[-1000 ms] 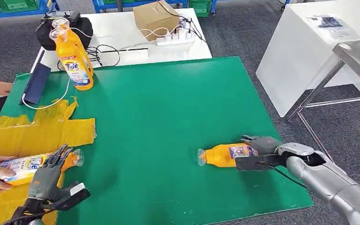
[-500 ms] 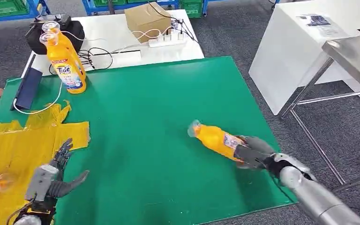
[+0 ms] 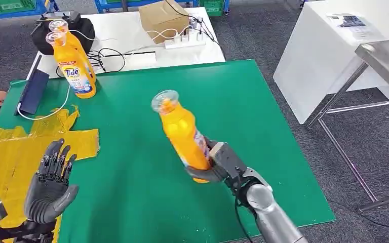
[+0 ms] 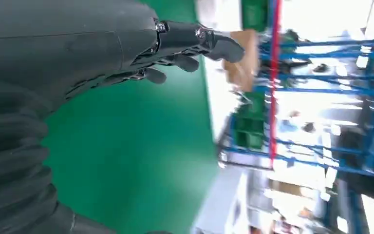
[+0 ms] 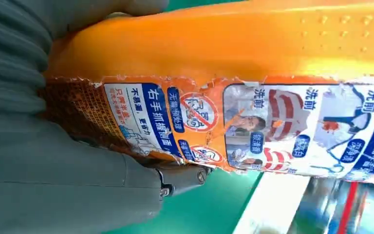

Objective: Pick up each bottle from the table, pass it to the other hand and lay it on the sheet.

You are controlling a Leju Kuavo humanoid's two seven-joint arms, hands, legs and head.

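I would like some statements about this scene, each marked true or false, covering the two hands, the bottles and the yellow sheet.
1. The right hand holds an orange bottle above the green mat. True.
2. The left hand grips a bottle. False: it holds nothing, fingers spread.
3. Two orange bottles stand upright at the mat's far left corner. True.
4. The held bottle lies flat on the yellow sheet. False: it is lifted and tilted, cap end up, away from the sheet.

"Tide" read on the label of the standing orange bottle (image 3: 76, 63) at the table's far corner, "右手抓握面" and blue Chinese print on the held bottle's label (image 5: 233, 126), smaller text unreadable
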